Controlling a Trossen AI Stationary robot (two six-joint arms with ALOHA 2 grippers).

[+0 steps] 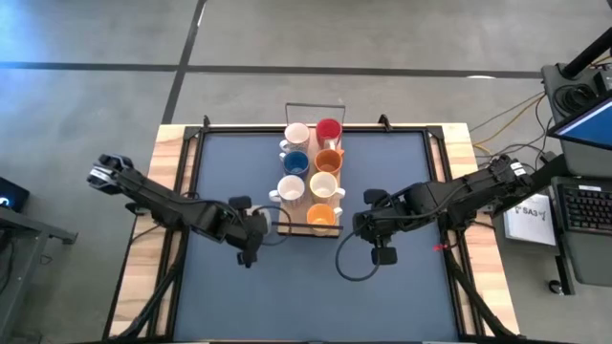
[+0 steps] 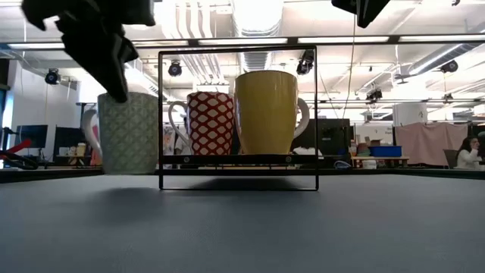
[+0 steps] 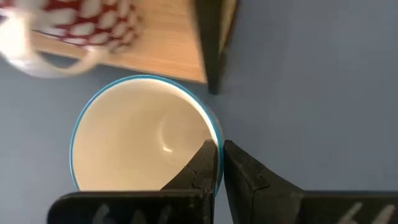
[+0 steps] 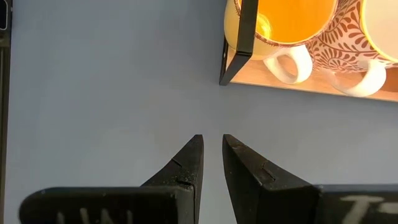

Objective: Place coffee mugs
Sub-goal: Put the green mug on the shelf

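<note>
A blue-rimmed mug [image 3: 144, 134] is held upright above the worktop [image 1: 402, 182] at lower centre-left of the high view, just off the near left corner of the light-wood tray [image 1: 312, 230], where seven mugs already sit in two rows inside a thin black frame [image 2: 237, 117]. The left hand [image 3: 217, 163] has its fingers pressed together on the mug's rim, one inside the cup and one outside, so the mug hangs directly under that hand with its mouth up. The tray lies to the mug's right. The right hand [image 4: 212, 160] hangs over bare worktop off the tray's near right corner, fingers slightly parted and pinching nothing. By this view, the left arm alone is doing the lift.
</note>
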